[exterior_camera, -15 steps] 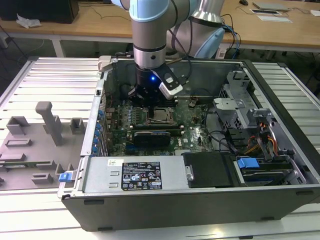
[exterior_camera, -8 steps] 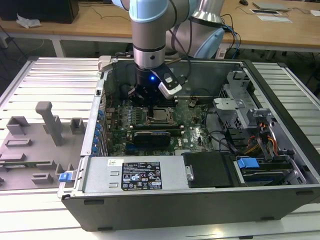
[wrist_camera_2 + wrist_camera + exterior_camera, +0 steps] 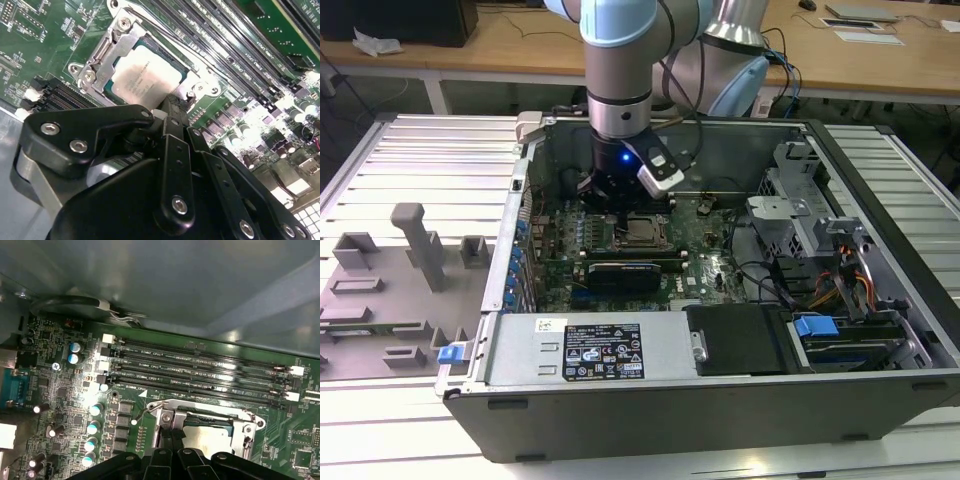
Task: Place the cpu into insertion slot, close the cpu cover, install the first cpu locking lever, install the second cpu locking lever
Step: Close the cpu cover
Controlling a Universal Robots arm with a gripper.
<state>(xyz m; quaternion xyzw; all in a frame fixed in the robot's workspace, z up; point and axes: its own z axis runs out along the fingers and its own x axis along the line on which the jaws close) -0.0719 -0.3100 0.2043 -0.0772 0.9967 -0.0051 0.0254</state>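
The gripper (image 3: 173, 102), its black linkage closest to the lens in both wrist views, narrows to fingers (image 3: 173, 125) pressed together with nothing visible between them. Its tip sits at one edge of the cover (image 3: 111, 50); whether it touches the metal or hangs just above it, I cannot tell. The cover lies down over the slot (image 3: 207, 416), and the cpu (image 3: 142, 75) shows through its window, seated level. Memory slots (image 3: 200, 367) run just beside one edge of the cover, and capacitors (image 3: 92, 427) stand near another. The case wall (image 3: 175, 285) rises beyond the memory slots. In the exterior view the arm (image 3: 620, 90) comes straight down into the open case (image 3: 720, 390), with a black card (image 3: 620, 272) lying near the cpu.
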